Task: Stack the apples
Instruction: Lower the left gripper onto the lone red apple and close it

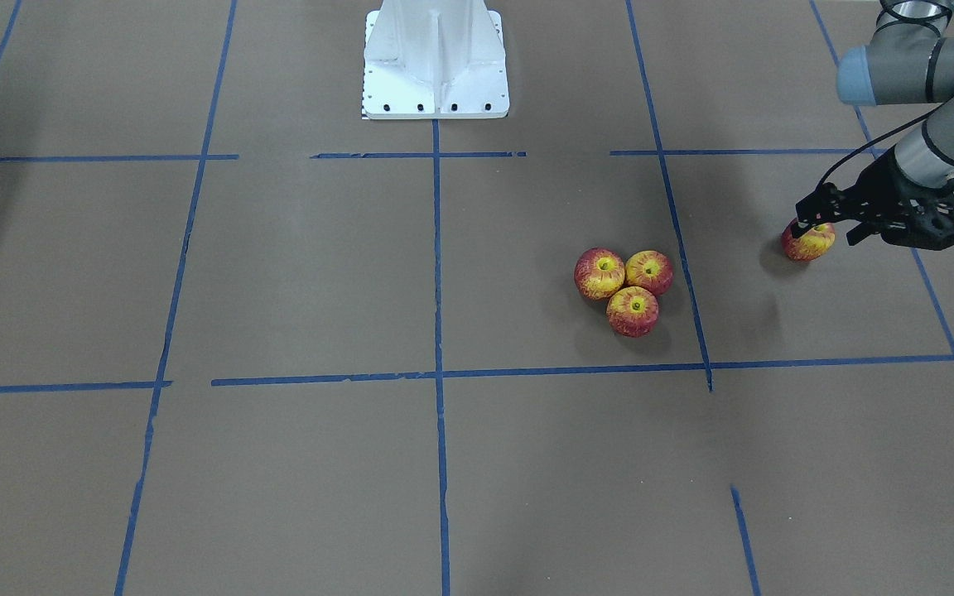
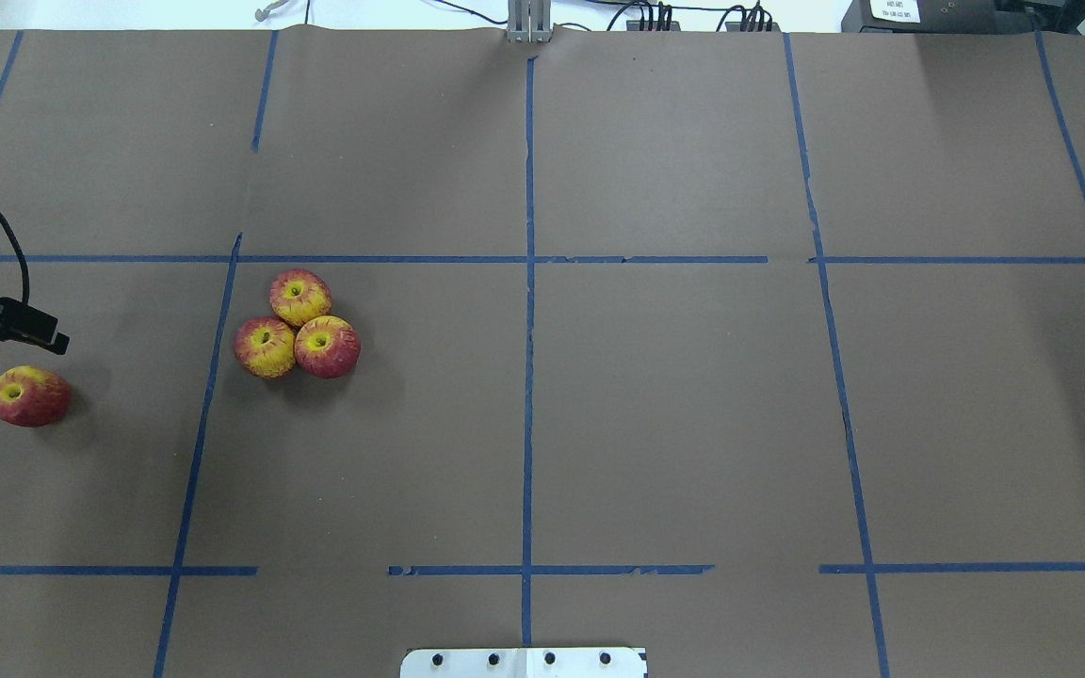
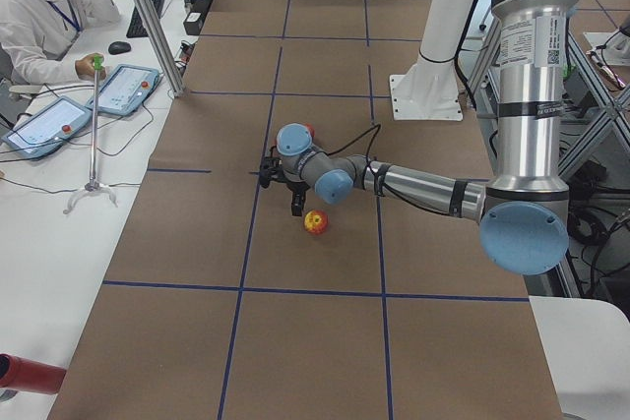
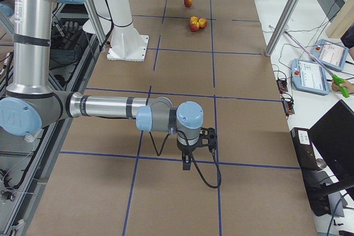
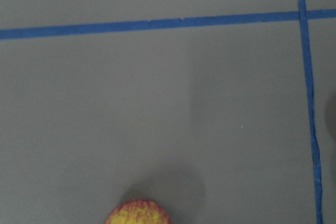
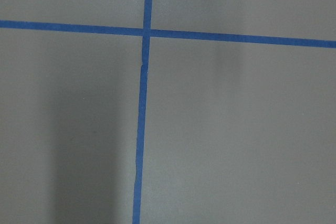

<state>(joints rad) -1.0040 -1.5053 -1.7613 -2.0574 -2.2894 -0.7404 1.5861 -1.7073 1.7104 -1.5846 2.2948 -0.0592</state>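
My left hand is open. Its two black fingers are spread apart and they hold nothing. It hangs in the air, close over one apple. Looking down from behind me, I can see a gap between the hand and that apple, so they do not touch. My left wrist camera sees only the top of this apple, right at the bottom edge of its picture. The apple sits alone on the table, far out on my left side. It is red with yellow stripes (and a little yellow-green dip on top).

A blue tape line runs between that apple and the three other apples. Those three sit on the table in a small bunch, shaped like a triangle, and each one touches the other two. All have their dips facing up. They are on my left too, but nearer the middle.

My right hand is well apart from every apple, over on my right side. It points down at the table, near a spot where two blue lines cross. It is open, though only the side camera shows it.

My white base stands at the table's edge. A person sits across the table from me.
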